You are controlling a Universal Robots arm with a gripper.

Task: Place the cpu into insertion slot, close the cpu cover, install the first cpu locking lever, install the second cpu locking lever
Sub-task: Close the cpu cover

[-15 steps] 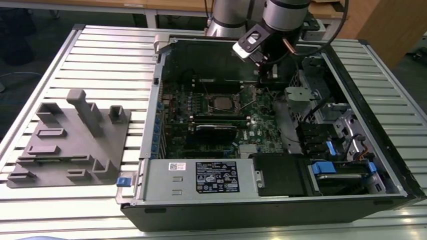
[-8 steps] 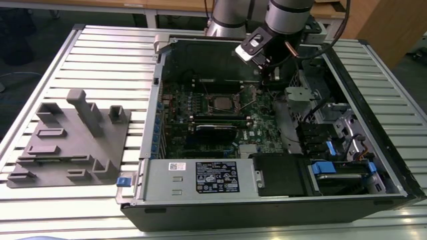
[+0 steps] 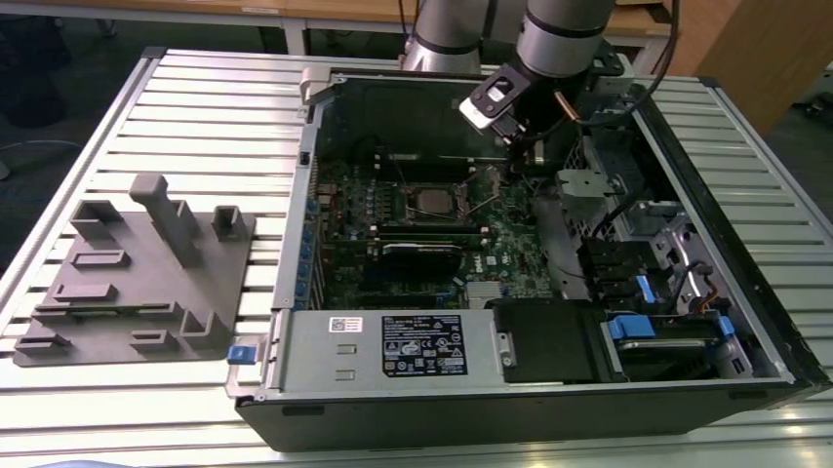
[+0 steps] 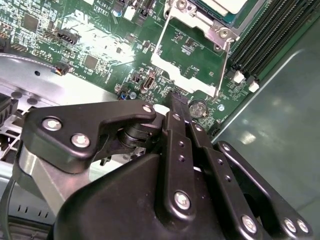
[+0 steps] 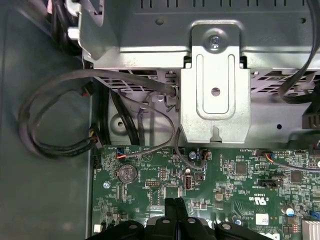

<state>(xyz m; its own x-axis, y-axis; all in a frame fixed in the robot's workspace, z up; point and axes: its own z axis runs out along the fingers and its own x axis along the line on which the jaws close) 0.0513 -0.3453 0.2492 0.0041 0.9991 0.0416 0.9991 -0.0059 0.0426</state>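
Plainly the cpu (image 3: 428,197) sits in the insertion slot (image 3: 452,211) of the green motherboard (image 3: 390,249), a little off the tip of the hand (image 3: 521,154) toward the exterior view's left. In the second wrist view the cpu (image 4: 222,4) shows its grey top just beyond the hand (image 4: 176,98). The cpu cover (image 4: 200,22) seems to stand open, tilted up toward the hand, though the socket is cut off at the edge, so I cannot be sure. The first locking lever (image 4: 158,42) and the second locking lever (image 4: 223,67) are thin wires lying between the hand and the socket, and by my reading they are not yet latched. The fingers (image 4: 172,130) are pressed together with nothing between them, which suits nudging a wire rather than gripping. In the first wrist view the hand (image 5: 173,201) hovers low over the board near its edge. The computer case (image 3: 521,419) holds the board, drives and cables, and lies open side up on the surface (image 3: 195,97), giving access from above. A grey holder block (image 3: 131,273) rests well apart from the hand
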